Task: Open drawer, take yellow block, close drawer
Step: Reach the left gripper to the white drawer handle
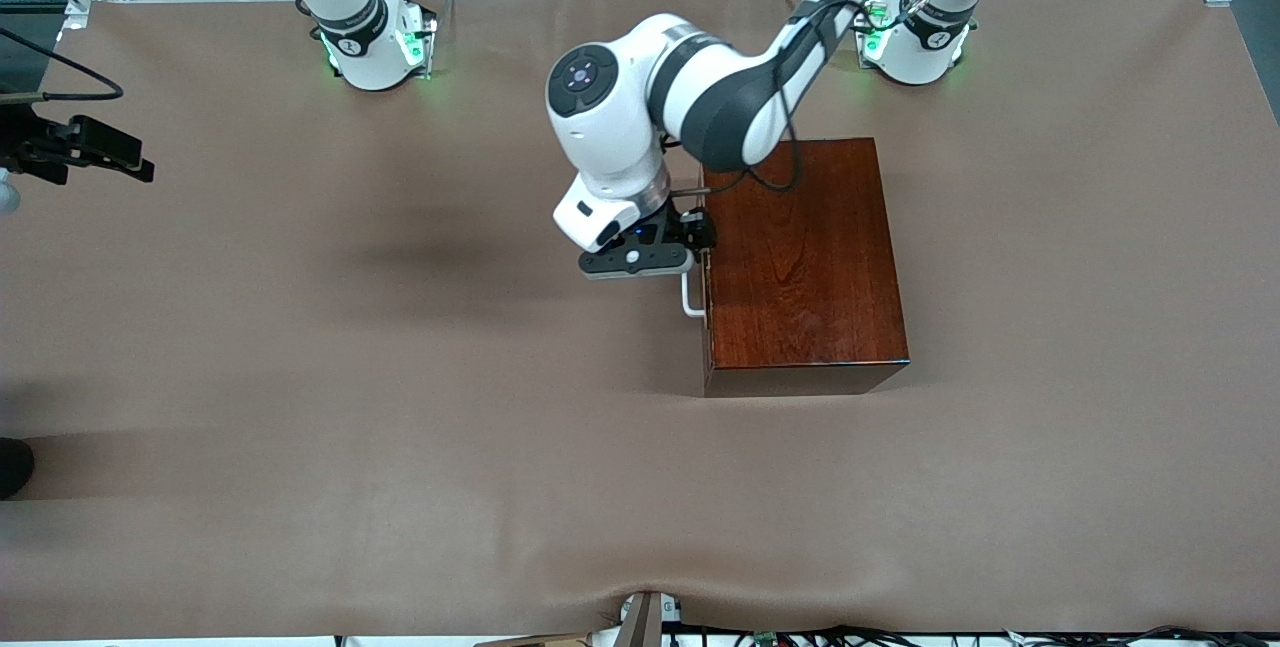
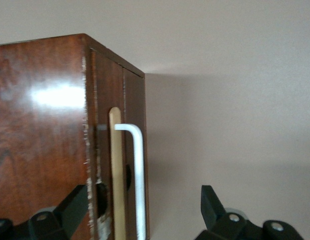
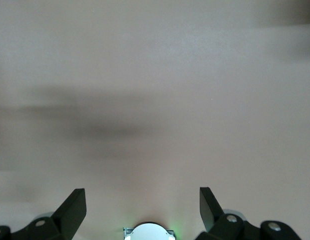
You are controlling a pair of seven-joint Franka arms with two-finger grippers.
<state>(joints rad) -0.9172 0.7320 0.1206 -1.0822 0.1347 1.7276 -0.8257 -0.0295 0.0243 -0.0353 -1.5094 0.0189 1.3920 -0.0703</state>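
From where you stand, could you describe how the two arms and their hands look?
Both arms are glossy white with dark grey joint bands and green base lights. The left arm carries a black cable and a round dark cap; the left hand and the right hand have black fingers.

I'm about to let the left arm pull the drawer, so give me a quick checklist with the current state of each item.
1. Left gripper open around the white handle: not yet, open but still short of it.
2. Fingers closed on the handle: not ok, gaps remain.
3. Drawer shut in the wooden box: ok, ready to pull.
4. Right gripper out of the way: ok, open over bare table, waiting.
5. Yellow block inside: cannot tell, hidden.
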